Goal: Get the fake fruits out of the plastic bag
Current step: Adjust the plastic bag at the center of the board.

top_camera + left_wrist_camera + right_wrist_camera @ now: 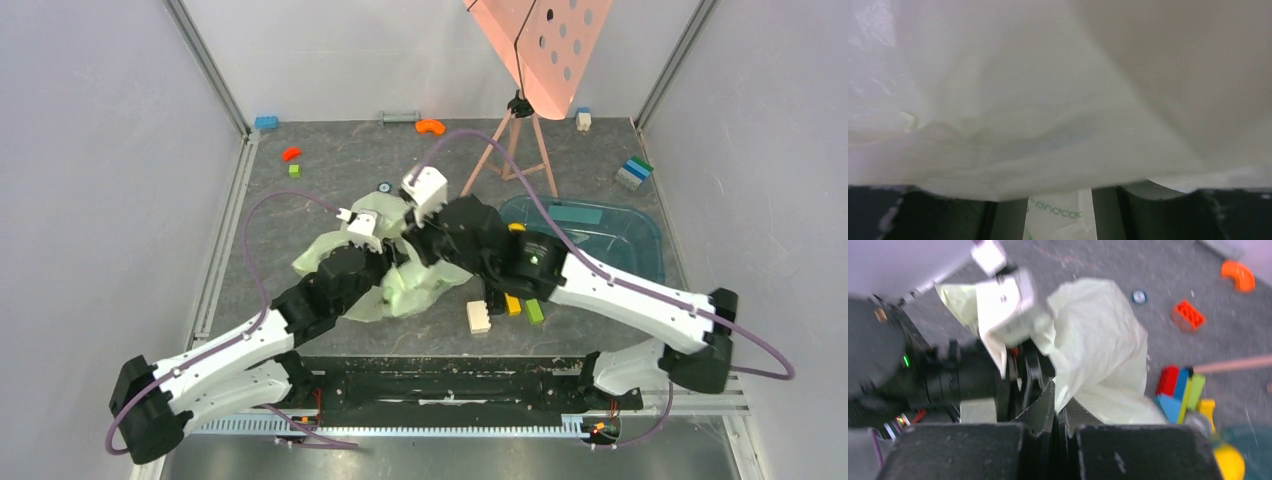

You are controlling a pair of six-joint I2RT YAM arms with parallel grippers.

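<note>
The bag (405, 285) lies crumpled at mid-desk with both arms reaching over it. No fruits show through its film in any view, so I judge that whatever remains is inside. The right tool (1055, 405) is closed tight and appears to pinch a fold of the bag, tenting it upward. The left tool (1060, 220) sits under that tent. Its fingers (948, 215) stand apart, and a printed strip of film hangs between them, touching neither. The step in hand looks like reaching in for a fruit. To do it well, the right tool should hold its fold high and steady so the mouth gapes. The left should slide in low with its fingers wide and close only once a rounded shape sits between them, never on film alone. The lift should be slow, so the bag is not dragged into the bricks beside it. Counting from the near side, there are two arms, then three bricks on the desk (330, 180): a cream brick (479, 316), a yellow brick (512, 303) and a green brick (535, 310). Next come the one bag and one teal tray (625, 240). One rounded yellow thing (1230, 460) sits at the tray's rim and may be a fruit already out. Farther off are a red brick (291, 153), a small green block (294, 170), a blue brick (266, 122) and an orange arch (431, 126).
</note>
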